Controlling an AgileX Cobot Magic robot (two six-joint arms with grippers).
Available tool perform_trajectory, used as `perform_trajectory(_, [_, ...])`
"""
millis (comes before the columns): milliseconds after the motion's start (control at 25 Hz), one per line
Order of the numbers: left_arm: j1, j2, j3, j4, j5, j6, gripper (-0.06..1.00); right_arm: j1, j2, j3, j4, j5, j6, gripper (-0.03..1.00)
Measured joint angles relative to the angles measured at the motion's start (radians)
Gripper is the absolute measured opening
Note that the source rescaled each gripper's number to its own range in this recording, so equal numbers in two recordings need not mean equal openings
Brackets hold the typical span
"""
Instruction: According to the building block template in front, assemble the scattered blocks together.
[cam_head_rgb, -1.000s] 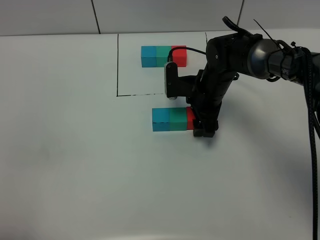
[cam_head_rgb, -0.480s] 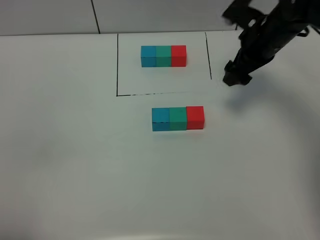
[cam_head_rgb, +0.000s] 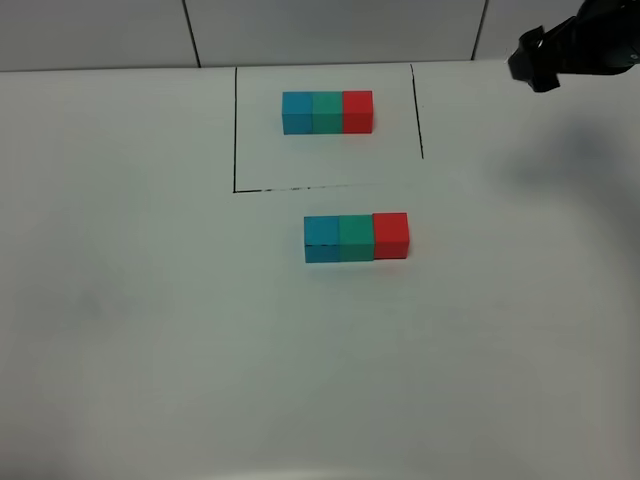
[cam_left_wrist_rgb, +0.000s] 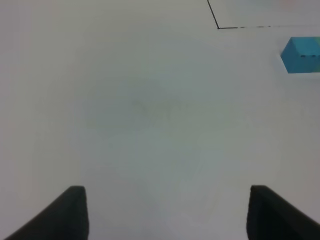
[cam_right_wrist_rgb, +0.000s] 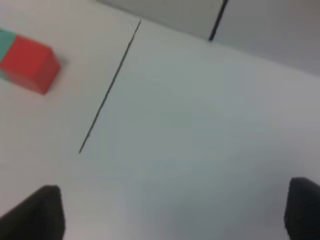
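Blue cube (cam_left_wrist_rgb: 302, 55) beyond left fingers (cam_left_wrist_rgb: 67, 212)

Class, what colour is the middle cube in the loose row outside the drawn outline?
Green, between blue and red; clearest in the exterior high view.

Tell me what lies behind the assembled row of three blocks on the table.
Behind the assembled row runs the drawn black outline, with the template row of blue, green and red cubes inside it. Nothing covers that area; the table there is otherwise bare.
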Motion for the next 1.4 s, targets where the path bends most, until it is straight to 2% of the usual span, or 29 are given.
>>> perform_trajectory(120, [0.000,0.000,0.000,0.000,0.000,0.000,0.61,-0.019,-0.099,0.048,0.006,-0.018,0.025,0.93])
perform_trajectory(520, [0.000,0.000,0.000,0.000,0.000,0.000,0.60,-0.047,-0.483,0.303,-0.036,0.048,0.098,0.93])
perform_trajectory(800, [0.000,0.000,0.000,0.000,0.000,0.000,0.60,-0.047,-0.781,0.447,-0.106,0.188,0.172,0.93])
perform_trajectory(1160, [0.000,0.000,0.000,0.000,0.000,0.000,0.60,-0.047,-1.160,0.556,-0.203,0.393,0.252,0.93])
perform_trajectory(1400, [0.000,0.000,0.000,0.000,0.000,0.000,0.60,-0.047,-1.375,0.679,-0.231,0.467,0.321,0.93])
